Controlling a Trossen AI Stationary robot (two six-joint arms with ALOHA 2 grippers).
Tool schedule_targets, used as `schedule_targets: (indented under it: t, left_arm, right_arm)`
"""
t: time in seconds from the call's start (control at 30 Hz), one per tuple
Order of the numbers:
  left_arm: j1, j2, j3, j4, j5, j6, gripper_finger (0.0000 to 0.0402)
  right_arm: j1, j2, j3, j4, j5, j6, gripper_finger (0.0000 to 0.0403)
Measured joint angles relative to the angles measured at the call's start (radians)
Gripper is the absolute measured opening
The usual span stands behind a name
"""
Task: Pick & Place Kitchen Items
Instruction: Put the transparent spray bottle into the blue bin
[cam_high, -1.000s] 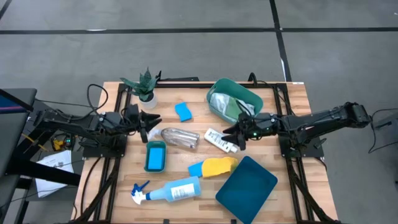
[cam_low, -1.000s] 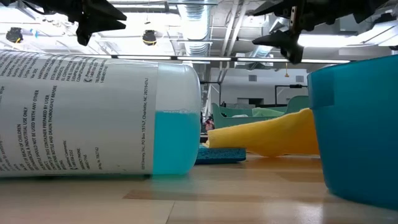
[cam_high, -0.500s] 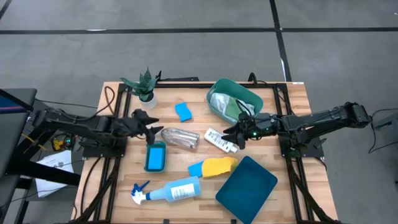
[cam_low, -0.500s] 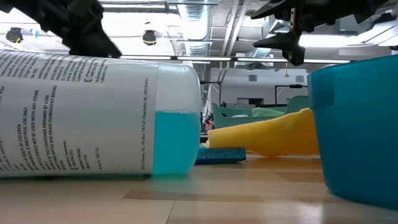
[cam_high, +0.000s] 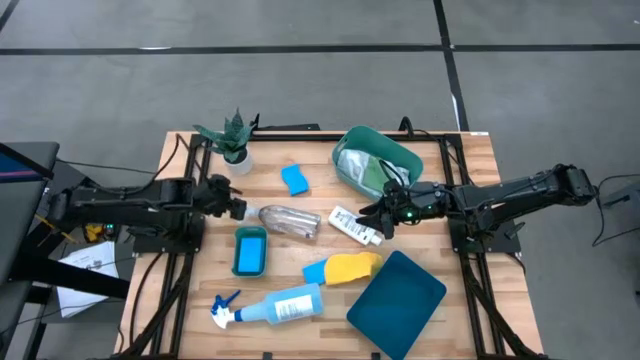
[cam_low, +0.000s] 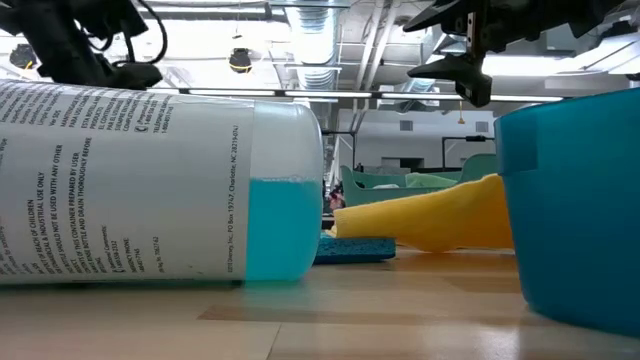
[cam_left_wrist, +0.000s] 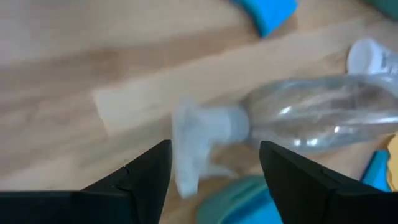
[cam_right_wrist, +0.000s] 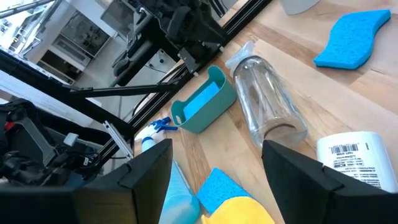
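Wooden table with kitchen items scattered across it, seen from above. The left gripper sits at the white-capped end of a clear crinkled bottle that lies on its side near the middle; the left wrist view shows the fingers spread apart with the cap between them, and I cannot tell whether they touch it. The right gripper hovers with fingers spread high above a small white bottle lying flat, close beside a teal tub holding cloths. A small teal tray lies just below the clear bottle. One blue sponge sits near a potted plant; another blue sponge touches a yellow cloth. A pale-blue spray bottle lies along the front edge, beside a dark teal bin.
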Motion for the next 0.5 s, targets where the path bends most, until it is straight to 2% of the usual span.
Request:
schedule_targets:
  t: [0.23,0.33,0.5]
  left_arm:
    - [0.092,0.008,0.000,-0.025,0.088,0.002,0.0265]
    - [0.116,0.034,0.000,-0.068,0.103,0.005,0.0271]
    - [0.121,0.093,0.000,-0.032,0.113,0.050,0.0275]
  right_arm:
    - [0.000,0.000,0.000,0.000,0.000,0.003,0.0240]
    - [0.000,0.000,0.000,0.000,0.000,0.004,0.0240]
    - [0.000,0.000,0.000,0.000,0.000,0.004,0.0240]
